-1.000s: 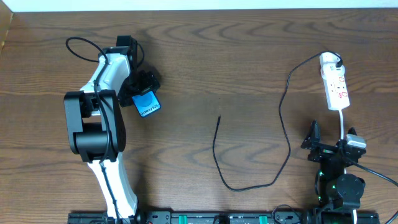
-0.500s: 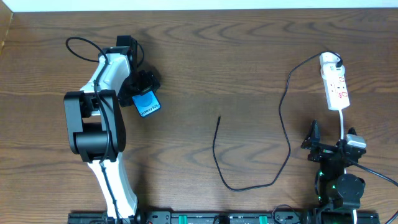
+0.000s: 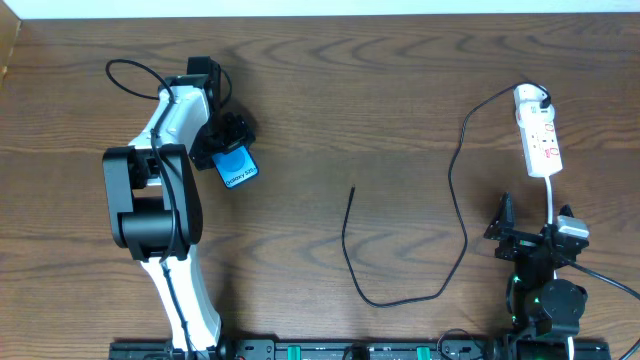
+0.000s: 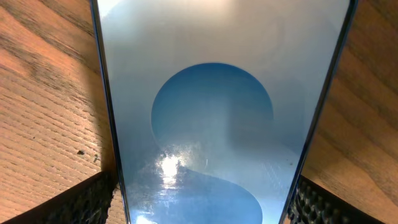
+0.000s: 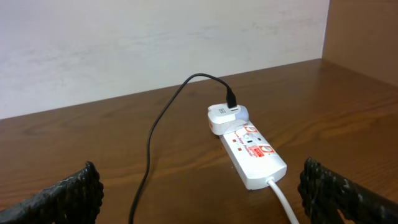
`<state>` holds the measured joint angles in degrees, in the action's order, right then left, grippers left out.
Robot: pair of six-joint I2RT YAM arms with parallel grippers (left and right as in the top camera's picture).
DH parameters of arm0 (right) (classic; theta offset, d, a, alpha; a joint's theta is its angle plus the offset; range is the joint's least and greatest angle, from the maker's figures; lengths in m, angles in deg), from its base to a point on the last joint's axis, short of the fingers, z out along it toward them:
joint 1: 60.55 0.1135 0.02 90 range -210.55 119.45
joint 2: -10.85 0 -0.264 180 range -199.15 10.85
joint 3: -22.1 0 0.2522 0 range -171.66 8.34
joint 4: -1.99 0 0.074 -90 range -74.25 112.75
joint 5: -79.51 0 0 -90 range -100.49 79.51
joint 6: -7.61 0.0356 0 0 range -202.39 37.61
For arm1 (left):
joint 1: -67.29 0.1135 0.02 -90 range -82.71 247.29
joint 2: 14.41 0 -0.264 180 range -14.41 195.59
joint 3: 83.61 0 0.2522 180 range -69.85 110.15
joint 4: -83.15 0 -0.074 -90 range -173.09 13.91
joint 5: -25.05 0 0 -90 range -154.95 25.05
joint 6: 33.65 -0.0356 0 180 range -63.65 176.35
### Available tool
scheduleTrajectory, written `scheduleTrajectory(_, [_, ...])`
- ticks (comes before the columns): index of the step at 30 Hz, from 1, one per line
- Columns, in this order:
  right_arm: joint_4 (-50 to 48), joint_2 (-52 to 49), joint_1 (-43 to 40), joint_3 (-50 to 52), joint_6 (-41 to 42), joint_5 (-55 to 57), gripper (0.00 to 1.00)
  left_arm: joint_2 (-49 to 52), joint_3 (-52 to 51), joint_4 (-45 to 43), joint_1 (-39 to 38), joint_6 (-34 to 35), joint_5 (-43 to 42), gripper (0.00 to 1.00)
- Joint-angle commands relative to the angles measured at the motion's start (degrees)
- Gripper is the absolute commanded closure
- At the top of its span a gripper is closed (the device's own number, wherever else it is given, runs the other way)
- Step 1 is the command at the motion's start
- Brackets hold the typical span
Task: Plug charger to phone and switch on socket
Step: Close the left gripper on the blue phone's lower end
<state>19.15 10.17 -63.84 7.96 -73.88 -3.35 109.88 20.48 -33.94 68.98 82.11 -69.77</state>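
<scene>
The left gripper [image 4: 204, 202] straddles the slim blue-screened phone [image 4: 211, 93], grip unclear, while the right gripper [image 5: 199, 193] gapes empty; an off-centre squeeze could flick it away.

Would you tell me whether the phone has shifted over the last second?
No; the phone keeps its place against the grain of the table.

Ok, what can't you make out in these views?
- Port on the phone: left wrist view's frame cuts off both ends; overhead, the left arm covers one end and the other is too small.
- Whether the left fingers touch the phone: contact lies below the left wrist frame.
- Switch position on the socket: too small in right wrist and overhead views.
- Tip orientation of the charger: too small overhead.
</scene>
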Motion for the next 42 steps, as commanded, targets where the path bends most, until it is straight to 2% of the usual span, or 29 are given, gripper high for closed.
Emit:
scheduleTrajectory(1, [0.2, 0.3, 0.3, 0.1, 0.2, 0.2, 0.01, 0.1, -1.0, 0.0, -0.2, 0.5, -0.7, 0.13])
scheduleTrajectory(6, [0.2, 0.3, 0.3, 0.1, 0.2, 0.2, 0.01, 0.1, -1.0, 0.0, -0.2, 0.5, -0.7, 0.17])
scheduleTrajectory(19, [0.2, 0.3, 0.3, 0.1, 0.2, 0.2, 0.01, 0.1, -1.0, 0.0, -0.2, 0.5, -0.7, 0.19])
scheduleTrajectory(24, [0.2, 0.3, 0.3, 0.1, 0.2, 0.2, 0.01, 0.1, -1.0, 0.0, -0.2, 0.5, -0.7, 0.27])
scheduleTrajectory(33, [0.2, 0.3, 0.3, 0.1, 0.2, 0.2, 0.01, 0.1, -1.0, 0.0, -0.2, 0.5, -0.7, 0.34])
scheduleTrajectory(42, [0.2, 0.3, 0.3, 0.1, 0.2, 0.2, 0.01, 0.1, -1.0, 0.0, -0.2, 0.5, -0.7, 0.49])
